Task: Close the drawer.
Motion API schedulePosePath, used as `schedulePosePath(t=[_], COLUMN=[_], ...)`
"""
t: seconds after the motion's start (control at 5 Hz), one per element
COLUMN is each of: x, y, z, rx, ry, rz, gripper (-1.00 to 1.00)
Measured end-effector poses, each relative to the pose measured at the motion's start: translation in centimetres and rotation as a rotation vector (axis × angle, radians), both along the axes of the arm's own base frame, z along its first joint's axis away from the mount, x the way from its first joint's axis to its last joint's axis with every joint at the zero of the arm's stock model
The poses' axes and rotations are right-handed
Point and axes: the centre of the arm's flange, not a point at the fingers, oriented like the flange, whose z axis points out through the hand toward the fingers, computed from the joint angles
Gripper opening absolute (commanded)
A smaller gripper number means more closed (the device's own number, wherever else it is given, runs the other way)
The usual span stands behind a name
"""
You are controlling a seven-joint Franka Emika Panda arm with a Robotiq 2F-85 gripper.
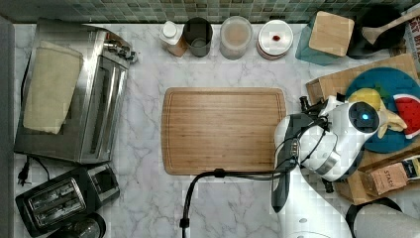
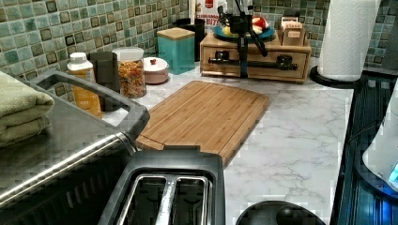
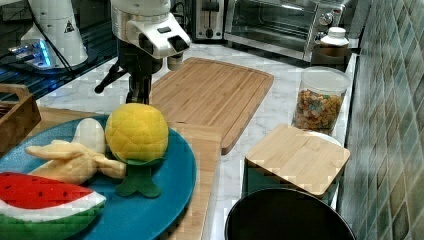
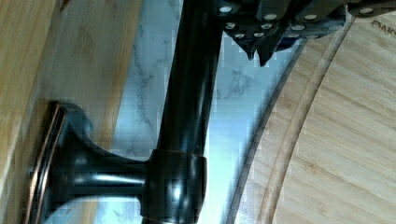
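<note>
Light bamboo-wood drawer [image 2: 256, 58] w/ long black metal bar handle [image 4: 189, 107] sits in the wooden box at the far end of the marble desk [image 2: 291, 131] in the left view, front looks flush w/ the box. Black pincer [image 2: 242, 49] hangs right in front of the handle, approx mid-bar. Wrist view: one finger [image 4: 261, 35] just beside the bar; pincer is nearly closed; can't tell if it grips anything. Blue round plate [image 3: 150, 200] w/ plush yellow pineapple [image 3: 136, 132] & watermelon slice [image 3: 45, 200] on the box top. Flat grooved wooden cutting board [image 1: 223, 130] lies near the drawer, on the top view's left of it.
</note>
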Motion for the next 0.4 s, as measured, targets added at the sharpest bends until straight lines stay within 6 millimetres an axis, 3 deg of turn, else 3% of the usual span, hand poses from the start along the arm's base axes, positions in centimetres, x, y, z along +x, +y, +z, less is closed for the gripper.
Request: schedulePosePath(t=[0.4], x=[0.34], y=[0.11], z=[0.15], rx=[-0.005], ry=[-0.007], rz=[0.005], gripper=[-1.00])
